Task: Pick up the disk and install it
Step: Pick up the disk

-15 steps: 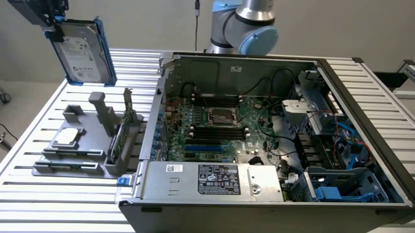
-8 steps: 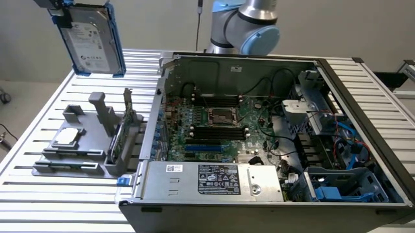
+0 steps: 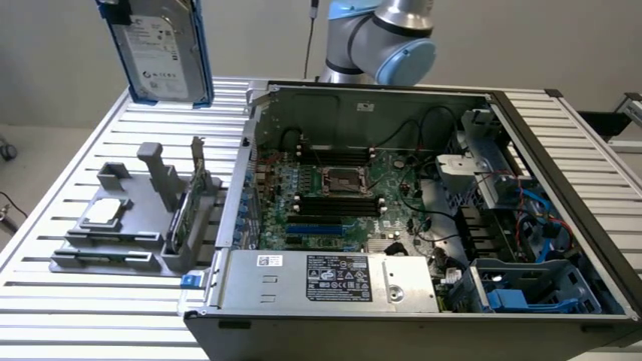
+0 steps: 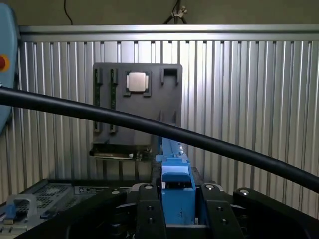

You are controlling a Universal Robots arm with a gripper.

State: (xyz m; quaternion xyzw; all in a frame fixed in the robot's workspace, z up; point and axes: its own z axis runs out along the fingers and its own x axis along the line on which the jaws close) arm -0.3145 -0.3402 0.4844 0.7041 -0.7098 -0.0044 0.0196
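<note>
You have the disk point(image 3: 161, 51) off the table: in the exterior view it hangs upright, label face out, high over the slatted table point(image 3: 90, 143) on the exterior view's left, clear of the open computer case point(image 3: 381, 92) and above its rim. Holding it on edge and that high looks meant to let it pass over the case wall without catching

In the wrist view the gripper point(image 4: 177, 216) is clamped on the disk's blue bracket, with a black finger point(image 4: 148, 215) pressed to each side of the blue plastic and no gap showing. You are gripping the frame, not the metal body, so the drive's faces are free of the pads

Below and beyond the disk sits the grey holder point(image 4: 137, 102), with the small silver chip point(image 4: 137, 82) in its pocket; the exterior view shows the green card point(image 3: 192, 201) standing upright in it. The holder's slot nearest the gripper looks vacant, which fits the disk having come from there

The case's lower corner on the exterior view's right has a bay with blue plastic parts point(image 3: 512, 295), well apart from the disk
</note>
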